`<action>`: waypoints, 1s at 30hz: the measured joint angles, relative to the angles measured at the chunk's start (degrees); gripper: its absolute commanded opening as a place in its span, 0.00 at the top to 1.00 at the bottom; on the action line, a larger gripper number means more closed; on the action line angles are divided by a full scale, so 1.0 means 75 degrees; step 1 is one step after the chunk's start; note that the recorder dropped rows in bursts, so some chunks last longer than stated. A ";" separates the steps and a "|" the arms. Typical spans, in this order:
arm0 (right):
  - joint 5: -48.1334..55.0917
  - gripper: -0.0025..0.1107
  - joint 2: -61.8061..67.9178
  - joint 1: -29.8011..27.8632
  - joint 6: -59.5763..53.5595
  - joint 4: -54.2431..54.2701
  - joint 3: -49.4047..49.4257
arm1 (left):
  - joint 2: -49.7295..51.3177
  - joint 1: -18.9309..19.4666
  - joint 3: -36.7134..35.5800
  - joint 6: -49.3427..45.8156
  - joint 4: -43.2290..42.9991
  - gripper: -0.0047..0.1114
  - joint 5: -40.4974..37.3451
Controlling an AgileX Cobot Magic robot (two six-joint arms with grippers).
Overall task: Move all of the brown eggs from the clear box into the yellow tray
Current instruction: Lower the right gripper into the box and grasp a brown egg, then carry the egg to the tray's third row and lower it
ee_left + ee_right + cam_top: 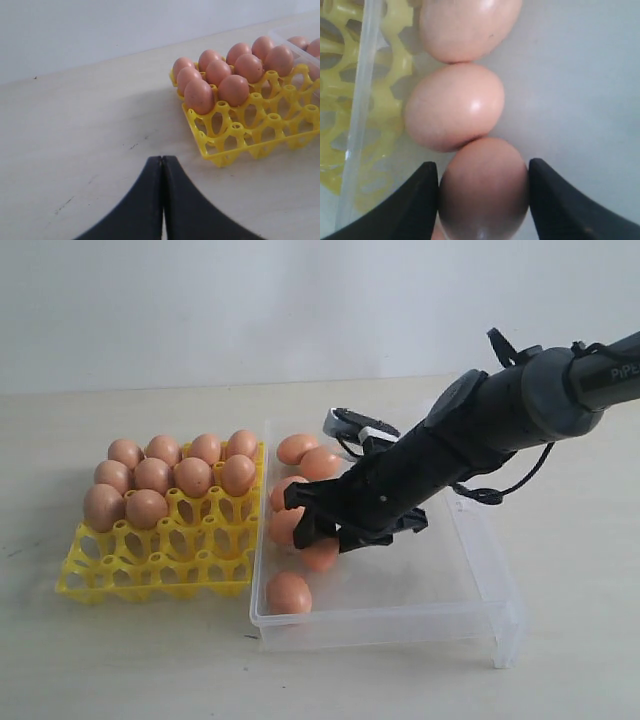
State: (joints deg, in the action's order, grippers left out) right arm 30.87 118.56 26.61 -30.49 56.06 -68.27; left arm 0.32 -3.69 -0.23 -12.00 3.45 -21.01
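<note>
Inside the clear box [400, 625]: six brown eggs [297, 448] can be counted, all crowded along its left side next to the tray; one is partly hidden by the arm.
Right end effector [322, 538]: reaches in from the far right and sits low over the left part of the box.
Grip: jaws spread wide and closed onto a single egg, with nothing else between them.
Gripped egg [482, 192]: squarely between the two black fingers [417, 205], one pad against each side; it sits low in the box, and I cannot tell whether it touches the floor.
Neighbouring egg [452, 107]: just beyond the fingertips, touching the end of the gripped egg.
Third egg [470, 25]: touches the neighbouring egg further on, so the three form a row along the box's left wall.
Corner egg [288, 592]: alone in the box's near left corner, near the end effector but apart from it.
Yellow tray [150, 565]: on the table [150, 660] left of the box, its right edge just beside the box wall.
Tray filling: ten eggs [192, 477], four in the far row, four in the next, and two at the left of the third.
Left end effector [162, 159]: jaws pressed together holding nothing, over the table left of the tray, well apart from the eggs.
</note>
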 measured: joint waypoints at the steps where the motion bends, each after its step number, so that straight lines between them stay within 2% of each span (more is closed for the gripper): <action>1: -0.0185 0.98 -0.0093 0.0000 -0.0031 -0.0120 0.0000 | 0.0000 0.0000 0.0000 0.0000 0.0000 0.96 0.0000; 7: -0.1576 0.98 -0.1474 0.0265 -0.0045 -0.1180 0.0000 | 0.0000 0.0000 0.0000 0.0000 0.0000 0.96 0.0000; 11: -0.2838 0.98 -0.2159 0.0965 -0.0029 -0.1814 0.0000 | 0.0000 0.0000 0.0000 0.0000 0.0000 0.96 0.0000; 16: -0.4116 0.98 -0.2087 0.2080 0.0282 -0.2530 0.0000 | 0.0000 0.0000 0.0000 0.0000 0.0000 0.96 0.0000; 20: -0.4952 0.98 -0.1595 0.2501 0.1392 -0.3363 0.0000 | 0.0000 0.0000 0.0000 0.0000 0.0000 0.96 0.0000; 24: -0.5118 0.98 -0.0842 0.2691 0.2636 -0.4481 -0.0501 | 0.0000 0.0000 0.0000 0.0000 0.0000 0.96 0.0000; 30: -0.4331 0.98 0.0301 0.2777 0.3349 -0.5459 -0.1912 | 0.0000 0.0000 0.0000 0.0000 0.0000 0.96 0.0000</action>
State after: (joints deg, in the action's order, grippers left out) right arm -1.61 120.82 47.44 -5.37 15.12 -82.61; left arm 0.32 -3.69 -0.23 -12.00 3.45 -21.01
